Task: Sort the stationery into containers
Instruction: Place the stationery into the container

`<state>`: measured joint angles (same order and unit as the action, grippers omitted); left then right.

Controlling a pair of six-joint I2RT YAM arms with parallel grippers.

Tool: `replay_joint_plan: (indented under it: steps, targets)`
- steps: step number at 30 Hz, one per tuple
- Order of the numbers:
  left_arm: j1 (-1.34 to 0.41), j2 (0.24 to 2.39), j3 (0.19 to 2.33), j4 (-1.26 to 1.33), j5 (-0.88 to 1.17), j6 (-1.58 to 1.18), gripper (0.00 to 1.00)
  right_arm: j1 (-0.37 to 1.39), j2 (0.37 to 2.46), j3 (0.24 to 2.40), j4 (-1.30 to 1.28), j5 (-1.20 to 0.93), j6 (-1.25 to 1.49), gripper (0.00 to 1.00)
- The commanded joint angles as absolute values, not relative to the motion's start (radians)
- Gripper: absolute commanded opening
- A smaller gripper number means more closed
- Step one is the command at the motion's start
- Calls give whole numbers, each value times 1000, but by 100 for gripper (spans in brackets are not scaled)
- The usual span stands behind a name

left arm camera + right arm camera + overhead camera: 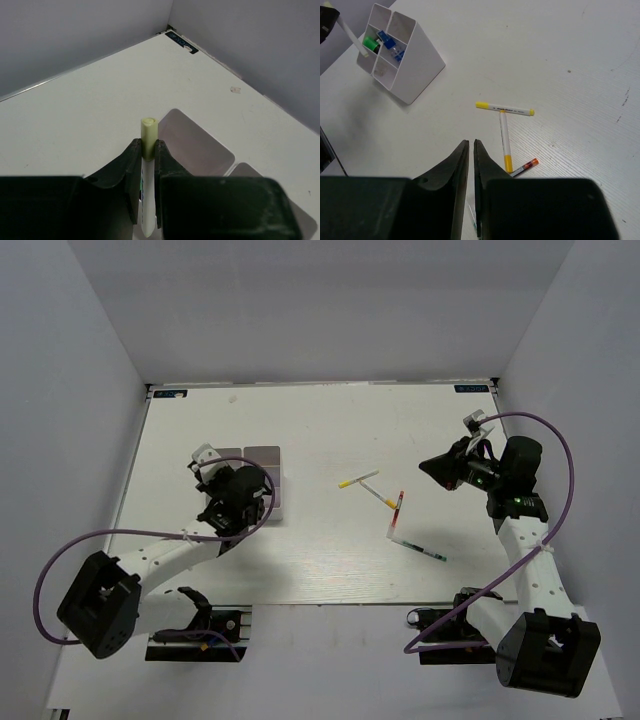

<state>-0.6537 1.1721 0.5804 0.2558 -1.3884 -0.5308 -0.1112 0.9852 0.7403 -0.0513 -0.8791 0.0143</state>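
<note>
My left gripper (146, 142) is shut on a thin white pen with a pale green cap (148, 131), held upright over the white divided container (195, 145). From above, the left gripper (222, 490) hangs at the container's (270, 465) left edge. The right wrist view shows the container (415, 70) holding a green-capped highlighter (370, 42) and a blue-capped tube (387, 42). My right gripper (471, 142) hovers above the table, its jaws a narrow slit apart with nothing between them. Two yellow-tipped pens (505, 108) (505, 140) and a red-tipped pen (526, 166) lie ahead of it.
A green-tipped white pen (420, 550) lies on the table near the right arm, below the red-tipped pen (398, 512). Grey walls close the table on the left, the back and the right. Purple cables loop from both arms.
</note>
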Motion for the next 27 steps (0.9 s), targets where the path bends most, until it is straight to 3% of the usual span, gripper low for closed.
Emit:
replay_joint_plan:
  steps: [1,11,13,15,17,18,27]
  targets:
    - [-641,1207,574,259,-1408,-583,0,-117,973,742,-23,-900,5,15]
    - [-641,1261,646,-139,-1421,-929,0,-114,996,744,-20,-910,3,32]
    - [-641,1273,666,-202,-1411,-1023,13,-117,1000,744,-20,-910,6,39]
    - [-641,1284,678,-288,-1411,-1074,34,-114,1005,744,-21,-911,6,44]
    - [-641,1293,689,-330,-1402,-1098,46,-114,1005,747,-28,-911,-28,51]
    - [-641,1293,699,-342,-1402,-1109,56,-115,1009,747,-31,-911,-32,52]
    - [-669,1217,801,-474,-1310,-1109,83,-100,1093,802,-107,-960,-182,53]
